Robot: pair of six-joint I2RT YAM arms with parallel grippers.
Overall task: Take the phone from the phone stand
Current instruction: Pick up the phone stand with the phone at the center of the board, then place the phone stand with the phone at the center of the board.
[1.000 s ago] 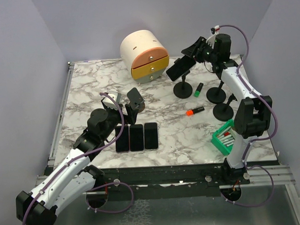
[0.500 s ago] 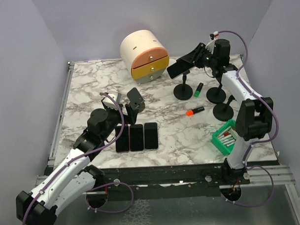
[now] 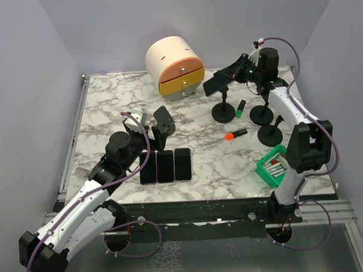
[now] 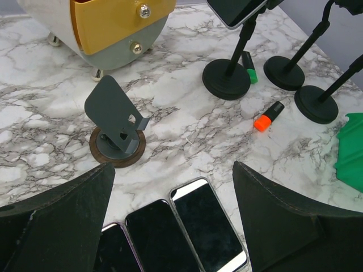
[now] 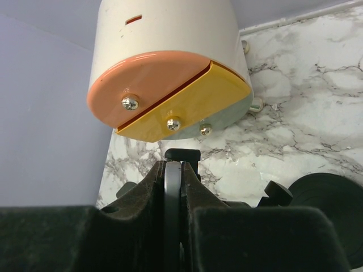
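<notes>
- The phone [image 3: 218, 83] sits atop its stand [image 3: 223, 112], toward the table's [image 3: 109, 103] far right corner.
- My right gripper [image 3: 232, 74] pinches it; only my right wrist view shows its thin edge pressed between the fingers [image 5: 142, 195].
- My left gripper [image 3: 150, 120] hangs spread wide.

counter [image 3: 109, 103]: marble-pattern, smooth, slight sheen | phone [image 4: 233, 10]: glossy dark screen | fingers [image 4: 57, 226]: matt black, felt-like | drawer unit [image 5: 170, 51]: smooth plastic, shiny metal screws [image 5: 130, 102] | phone stand base [image 4: 226, 80]: matt black

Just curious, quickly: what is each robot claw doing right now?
Left gripper: open, holding nothing.
Right gripper: closed on the phone.
</notes>
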